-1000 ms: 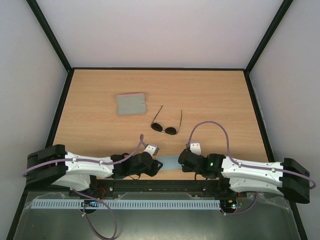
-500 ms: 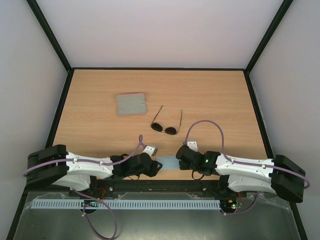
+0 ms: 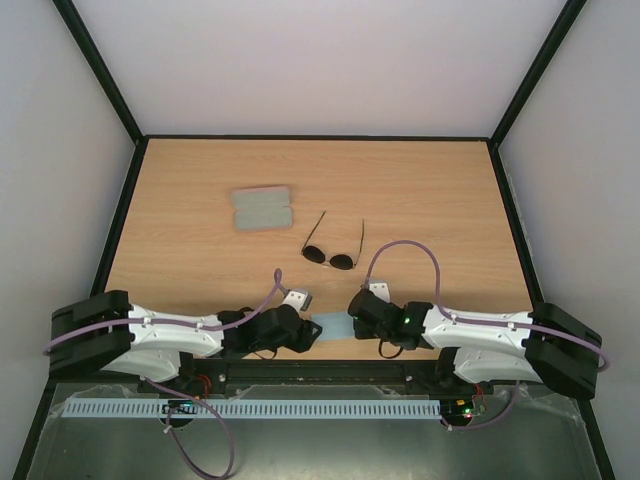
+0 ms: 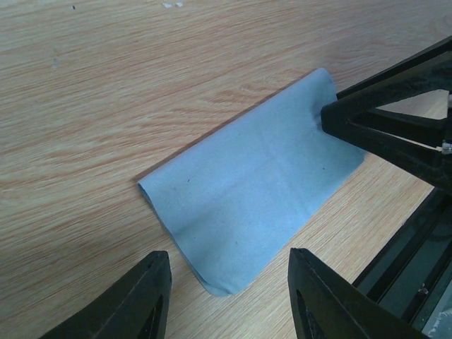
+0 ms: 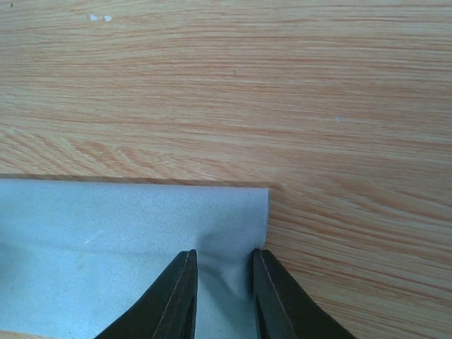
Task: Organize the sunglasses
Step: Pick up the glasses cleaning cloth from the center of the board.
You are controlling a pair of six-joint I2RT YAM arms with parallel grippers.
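Two pincers worked the blue cloth at the near edge. The right gripper had its fingers nearly closed, pinching up a small fold at the cloth's corner. The left gripper stood wide open, straddling the opposite end, touching nothing. Beyond both, well apart, lay the sunglasses on the table.

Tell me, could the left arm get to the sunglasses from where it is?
Probably yes. The sunglasses lie alone on bare table just beyond the left gripper, which is open over the cloth. Nothing stands between them.
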